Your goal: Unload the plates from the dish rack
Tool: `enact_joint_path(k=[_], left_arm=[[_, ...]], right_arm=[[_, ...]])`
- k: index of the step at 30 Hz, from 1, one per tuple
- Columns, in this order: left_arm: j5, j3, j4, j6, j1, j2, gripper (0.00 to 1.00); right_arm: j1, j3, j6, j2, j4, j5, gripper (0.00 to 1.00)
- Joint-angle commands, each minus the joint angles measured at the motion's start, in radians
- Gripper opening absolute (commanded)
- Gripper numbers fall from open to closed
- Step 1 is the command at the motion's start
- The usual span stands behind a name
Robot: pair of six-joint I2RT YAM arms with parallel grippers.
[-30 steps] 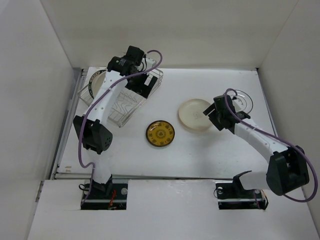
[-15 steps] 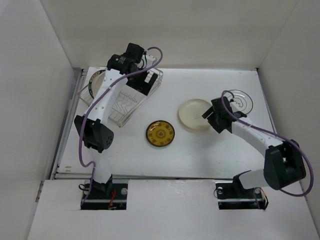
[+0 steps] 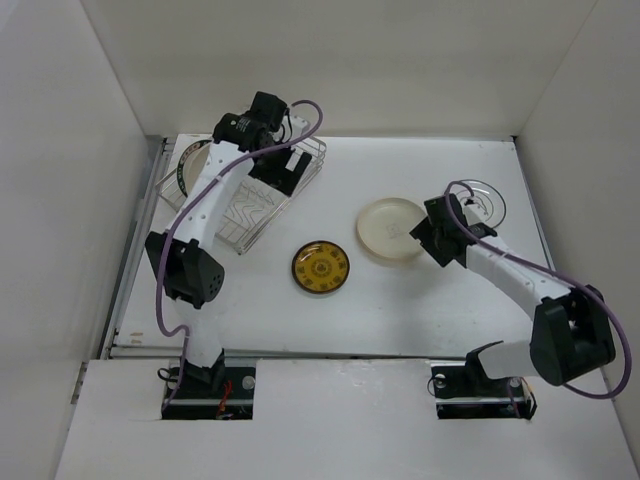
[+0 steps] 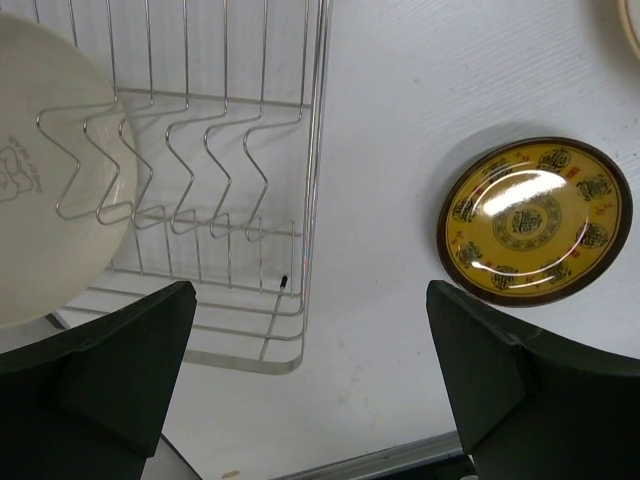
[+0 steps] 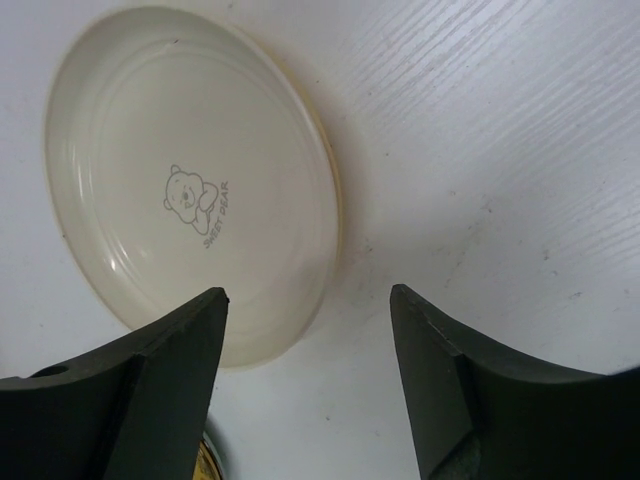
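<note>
The left gripper (image 4: 310,390) hung wide open and empty over the rack (image 4: 215,190), which held a pale plate (image 4: 50,170). The right gripper (image 5: 305,380), likewise open and empty, hovered over a cream plate (image 5: 190,180) lying on the surface (image 5: 480,150).

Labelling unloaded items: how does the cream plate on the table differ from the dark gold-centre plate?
Colour: the cream plate is plain with a bear print; the dark plate has a patterned gold centre. Size: the cream plate is larger than the dark plate. Place: the cream plate lies by the right claw; the dark plate lies nearer the dish rack. Both are round, flat on the table.
</note>
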Motion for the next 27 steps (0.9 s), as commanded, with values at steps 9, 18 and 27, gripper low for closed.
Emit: enact_joint_path(k=[9, 18, 27], left_arm=[[-0.046, -0.098, 0.020, -0.012, 0.087, -0.158, 1.00], [-0.046, -0.117, 0.030, 0.010, 0.159, -0.199, 1.00], [-0.035, -0.117, 0.030, 0.001, 0.168, -0.199, 1.00]], right_arm=[[-0.003, 0.153, -0.003, 0.231, -0.024, 0.122, 0.59], [-0.003, 0.147, -0.003, 0.277, 0.014, 0.112, 0.56], [-0.003, 0.177, -0.003, 0.343, 0.042, 0.065, 0.56]])
